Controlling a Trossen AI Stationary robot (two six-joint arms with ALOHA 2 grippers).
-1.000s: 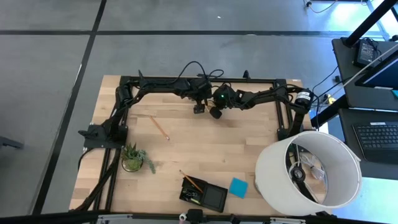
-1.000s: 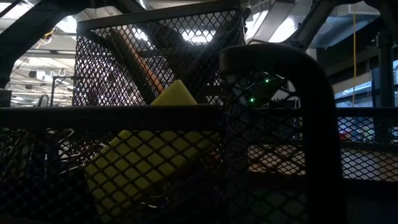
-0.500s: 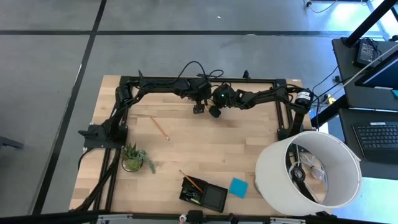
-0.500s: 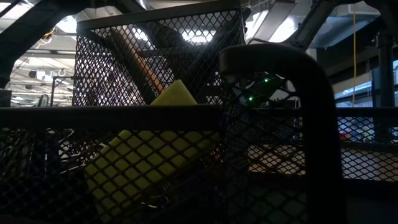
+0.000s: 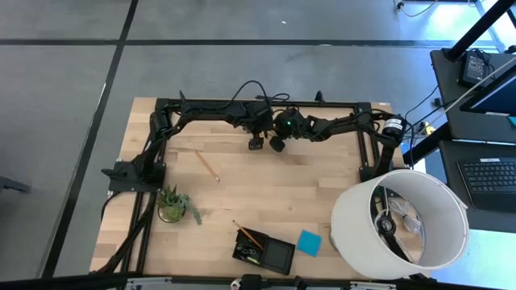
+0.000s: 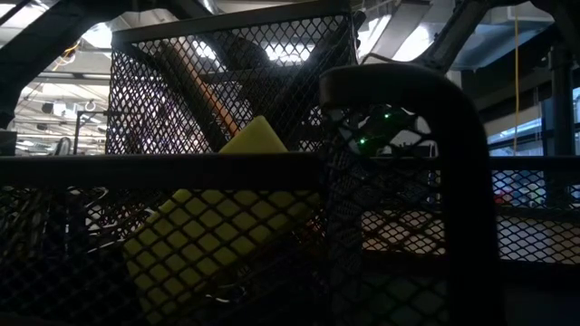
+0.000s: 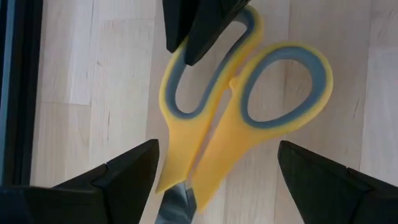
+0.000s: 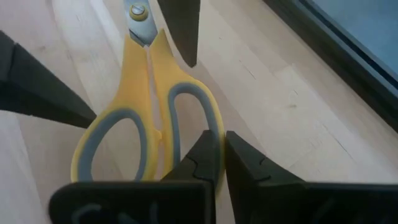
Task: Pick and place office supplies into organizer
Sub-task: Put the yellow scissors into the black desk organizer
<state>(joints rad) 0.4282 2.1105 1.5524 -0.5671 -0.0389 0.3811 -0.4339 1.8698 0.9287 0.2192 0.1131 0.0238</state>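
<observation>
Yellow-handled scissors [image 7: 249, 112] with grey-lined loops are held by my right gripper above the wooden table at its far middle. In the high view both grippers hide them. My left gripper [image 7: 217, 180] [image 5: 255, 143] is open and points steeply down. Its fingers stand on either side of the scissors, where the handles meet the blades, touching nothing. My right gripper [image 8: 224, 155] [image 5: 276, 146] is shut and comes from the table's right onto one handle loop. The organizer [image 5: 264, 252], a low black tray, stands at the near edge with an orange pencil [image 5: 248, 236] leaning in it. My right gripper has its shut fingertips [image 7: 199, 31] on the rim of one handle loop [image 8: 213, 127], at the loop's outer end. It slants down from the table's right side. It pinches the rim. The scissors are held above the table.
A loose pencil [image 5: 207, 165] lies left of centre and a small potted plant [image 5: 172, 205] stands nearer the left. A blue note pad [image 5: 308, 242] lies right of the organizer. A large white lampshade [image 5: 401, 219] fills the near right corner. A yellow block [image 6: 227, 226] shows behind the organizer's mesh.
Both grippers have stayed in place over the scissors and have each tipped slightly. No finger gap has visibly changed.
</observation>
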